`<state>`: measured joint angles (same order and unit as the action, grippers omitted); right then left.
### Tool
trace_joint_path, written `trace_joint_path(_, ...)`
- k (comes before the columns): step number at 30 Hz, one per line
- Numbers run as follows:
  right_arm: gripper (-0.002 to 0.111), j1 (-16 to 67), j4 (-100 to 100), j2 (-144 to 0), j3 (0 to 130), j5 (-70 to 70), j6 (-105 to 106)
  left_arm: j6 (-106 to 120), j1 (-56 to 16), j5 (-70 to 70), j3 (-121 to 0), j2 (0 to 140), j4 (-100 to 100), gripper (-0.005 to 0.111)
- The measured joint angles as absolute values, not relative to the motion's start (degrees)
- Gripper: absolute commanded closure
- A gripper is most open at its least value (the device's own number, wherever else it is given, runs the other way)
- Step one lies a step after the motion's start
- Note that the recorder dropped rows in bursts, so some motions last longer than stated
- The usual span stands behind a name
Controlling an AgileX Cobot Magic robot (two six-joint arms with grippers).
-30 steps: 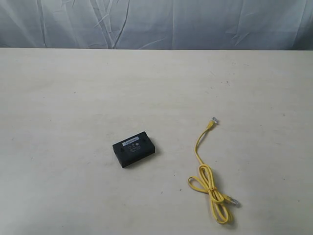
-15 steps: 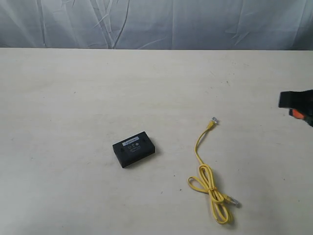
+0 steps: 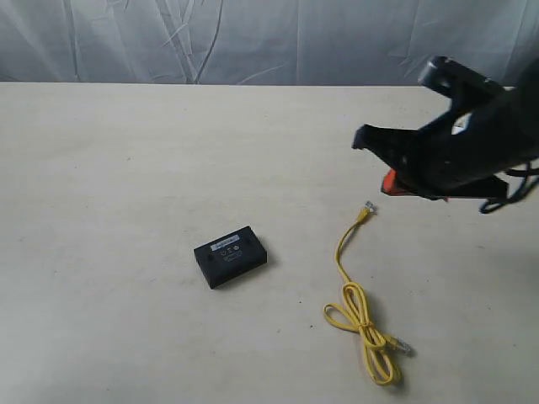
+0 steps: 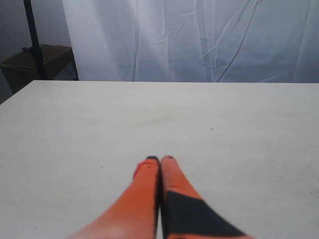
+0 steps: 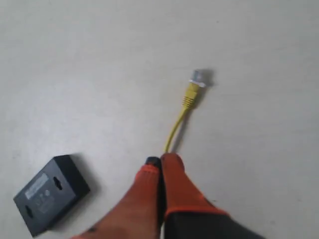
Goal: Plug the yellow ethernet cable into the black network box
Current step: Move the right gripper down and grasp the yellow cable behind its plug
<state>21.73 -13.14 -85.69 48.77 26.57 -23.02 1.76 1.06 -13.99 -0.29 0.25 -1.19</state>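
Note:
The black network box (image 3: pixel 230 255) lies flat on the table, white label up; it also shows in the right wrist view (image 5: pixel 50 193). To its right lies the yellow ethernet cable (image 3: pixel 354 295), one clear plug (image 3: pixel 369 207) at the far end, and a loop with the other plug (image 3: pixel 406 347) near the front. My right gripper (image 3: pixel 386 182) hangs above the table just beyond the far plug, its orange fingers shut and empty (image 5: pixel 160 160). The far plug (image 5: pixel 199 75) and cable (image 5: pixel 174 129) lie ahead of the fingertips. My left gripper (image 4: pixel 159 159) is shut over bare table, unseen in the exterior view.
A wrinkled white curtain (image 3: pixel 253 38) hangs behind the table's far edge (image 3: pixel 168 83). In the left wrist view a brown cardboard box (image 4: pixel 42 59) and a dark pole (image 4: pixel 32 35) stand beyond the table's corner.
My right arm has come in from the right edge and moved left, now hovering by the cable's far plug. The box and cable have not moved.

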Motion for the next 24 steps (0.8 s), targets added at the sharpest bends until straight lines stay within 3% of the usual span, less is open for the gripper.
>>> trace_joint_path(7, 0.109, 28.25, 0.4, -100.7, 60.35, 30.29, -46.5, 1.76, 1.06, -13.99, -0.29, 0.25, -1.19, 0.107)
trace_joint_path(15, 0.109, 28.64, 3.89, -106.71, 61.53, 34.72, -57.59, 1.76, 1.06, -13.99, -0.29, 0.25, -1.19, 0.107)
trace_joint_path(17, 0.105, 28.64, 4.12, -106.96, 61.57, 34.14, -58.22, 1.76, 1.06, -13.99, -0.29, 0.25, -1.19, 0.107)
trace_joint_path(24, 0.072, 28.64, 4.12, -108.59, 61.79, 32.44, -59.79, 1.76, 1.06, -13.99, -0.29, 0.25, -1.19, 0.107)
